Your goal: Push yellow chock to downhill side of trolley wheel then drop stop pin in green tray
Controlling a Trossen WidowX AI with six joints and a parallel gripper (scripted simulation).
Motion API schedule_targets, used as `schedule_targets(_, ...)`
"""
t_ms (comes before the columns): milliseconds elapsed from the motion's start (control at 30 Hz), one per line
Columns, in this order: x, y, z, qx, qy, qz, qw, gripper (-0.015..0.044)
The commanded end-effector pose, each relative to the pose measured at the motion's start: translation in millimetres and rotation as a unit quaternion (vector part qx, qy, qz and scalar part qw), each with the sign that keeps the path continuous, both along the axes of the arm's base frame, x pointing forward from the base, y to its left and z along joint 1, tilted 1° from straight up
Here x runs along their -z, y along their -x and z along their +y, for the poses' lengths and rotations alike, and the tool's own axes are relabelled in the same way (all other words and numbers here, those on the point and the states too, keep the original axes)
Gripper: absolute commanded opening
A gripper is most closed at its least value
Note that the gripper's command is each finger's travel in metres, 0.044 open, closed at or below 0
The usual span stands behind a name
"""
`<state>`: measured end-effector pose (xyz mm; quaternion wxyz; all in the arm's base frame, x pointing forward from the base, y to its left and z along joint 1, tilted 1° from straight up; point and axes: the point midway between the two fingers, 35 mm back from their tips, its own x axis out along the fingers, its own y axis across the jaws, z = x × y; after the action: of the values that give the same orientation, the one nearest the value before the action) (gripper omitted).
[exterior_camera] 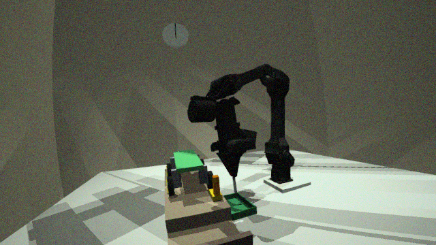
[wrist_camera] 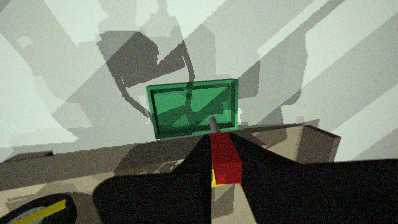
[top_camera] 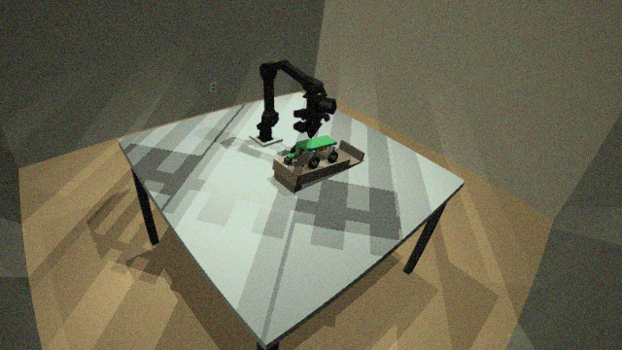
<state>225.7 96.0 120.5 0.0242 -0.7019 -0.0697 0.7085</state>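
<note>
Bands of light and shadow cross the pale table (top_camera: 233, 253) (exterior_camera: 340, 204) (wrist_camera: 30, 75), and from above I see wooden floor (top_camera: 97, 301) around it. Behind rise dim grey-brown walls (top_camera: 437, 58) (exterior_camera: 102, 68), 1 with a small outlet (top_camera: 213, 87) and, in the exterior view, a round pale disc (exterior_camera: 170, 37) bearing 1 dark upright line.

My arm (top_camera: 268, 92) (exterior_camera: 277, 116) stands on a pale base plate (top_camera: 258, 142) (exterior_camera: 284, 188), bends over at the top and points my gripper (top_camera: 312, 133) (exterior_camera: 234, 176) (wrist_camera: 218, 138) downward beside the ramp (top_camera: 284, 172) (exterior_camera: 197, 209) (wrist_camera: 30, 175). My 2 fingers are nearly together, closed on the stop pin (exterior_camera: 235, 185) (wrist_camera: 226, 157): its red head sits between them, and its grey shaft sticks out below, clear of the ramp.

From my wrist, the shaft's end overlaps the near part of the green tray (exterior_camera: 246, 214) (wrist_camera: 152, 112), which lies on the table beside the ramp. How high the tip hangs, I cannot tell.

On the ramp, the green-topped trolley (top_camera: 316, 143) (exterior_camera: 188, 160) stands upright on its wheels. The chock (exterior_camera: 216, 187), yellow with its orange handle upright, sits right by 1 wheel; whether they touch, I can't make out. I also see 1 trolley wheel (wrist_camera: 45, 212) at the lower left of my wrist view.
</note>
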Motion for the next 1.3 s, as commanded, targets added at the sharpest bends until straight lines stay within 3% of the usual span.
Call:
schedule_targets(0, 13, 1, 5, -0.002, -0.027, 0.001, 1.000, 0.0000)
schedule_targets(567, 47, 4, 24, -0.002, -0.030, 0.001, 1.000, 0.0000)
schedule_targets(800, 47, 3, 21, -0.002, -0.030, 0.001, 1.000, 0.0184)
schedule_targets(1267, 50, 2, 13, -0.002, -0.030, 0.001, 1.000, 0.0190)
